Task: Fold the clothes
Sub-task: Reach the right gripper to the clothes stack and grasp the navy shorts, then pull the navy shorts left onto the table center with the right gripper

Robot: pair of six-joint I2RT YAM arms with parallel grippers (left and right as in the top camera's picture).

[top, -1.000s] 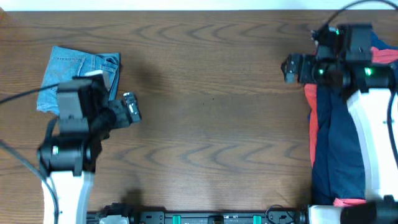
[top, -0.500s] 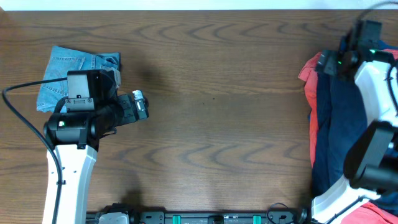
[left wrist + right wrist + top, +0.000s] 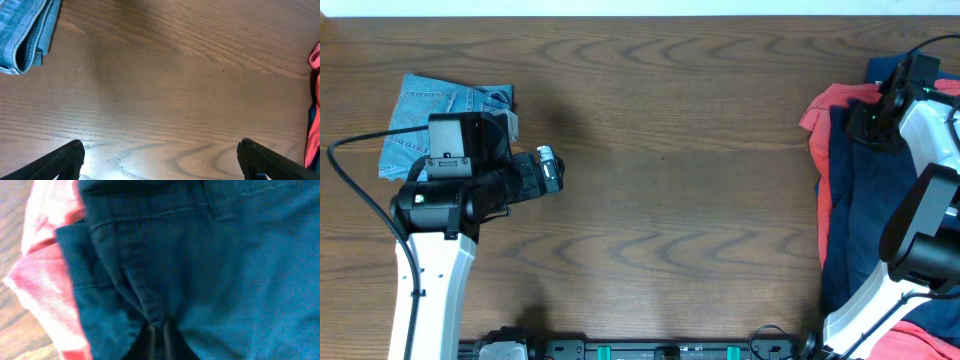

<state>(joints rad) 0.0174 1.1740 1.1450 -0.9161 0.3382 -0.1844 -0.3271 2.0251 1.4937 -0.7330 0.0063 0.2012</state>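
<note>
Navy shorts (image 3: 855, 200) lie long axis near-to-far, rt side.

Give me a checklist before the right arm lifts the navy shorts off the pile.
1. Right pincer gripping the navy shorts: cannot tell, tips sunk in fabric.
2. Left pincer open and empty: ok.
3. Middle of the table bare for spreading: ok.
4. Denim shorts folded at far left, out of the path: ok.
5. Coral piece separate from the navy shorts: not ok, it lies tucked beneath them.
</note>
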